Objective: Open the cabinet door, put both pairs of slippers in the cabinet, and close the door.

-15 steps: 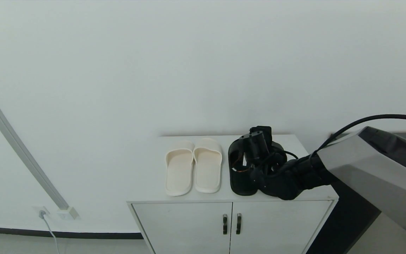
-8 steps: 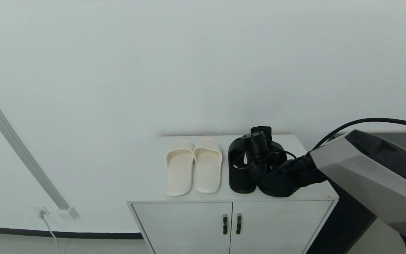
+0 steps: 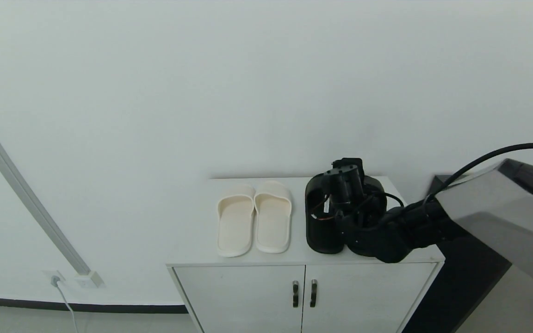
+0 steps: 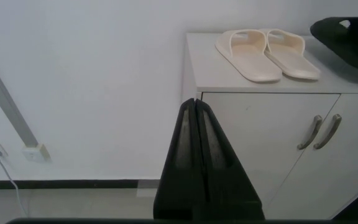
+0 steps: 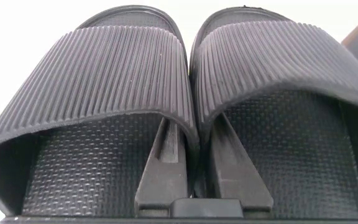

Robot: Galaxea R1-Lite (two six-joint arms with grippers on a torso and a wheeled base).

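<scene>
A black pair of slippers [image 3: 322,226] is held just above the right part of the white cabinet's top [image 3: 192,252]. My right gripper [image 3: 343,194] has one finger inside each black slipper [image 5: 129,81], under the ribbed straps. It is shut on the two inner side walls pressed together. The white pair of slippers [image 3: 254,217] lies side by side to the left of the black pair, untouched. Both cabinet doors [image 3: 238,296] are closed. My left gripper [image 4: 196,155] hangs low to the left of the cabinet [image 4: 260,124], shut with nothing in it.
Two dark handles [image 3: 304,293] meet at the middle of the doors. The cabinet stands against a white wall. A slanted cable duct [image 3: 21,189] runs down to a socket [image 3: 56,280] at lower left. Bare floor lies left of the cabinet.
The right arm has shifted a little to the right and up, and the black slippers have moved the same way with it. The white slippers and doors are unchanged.
</scene>
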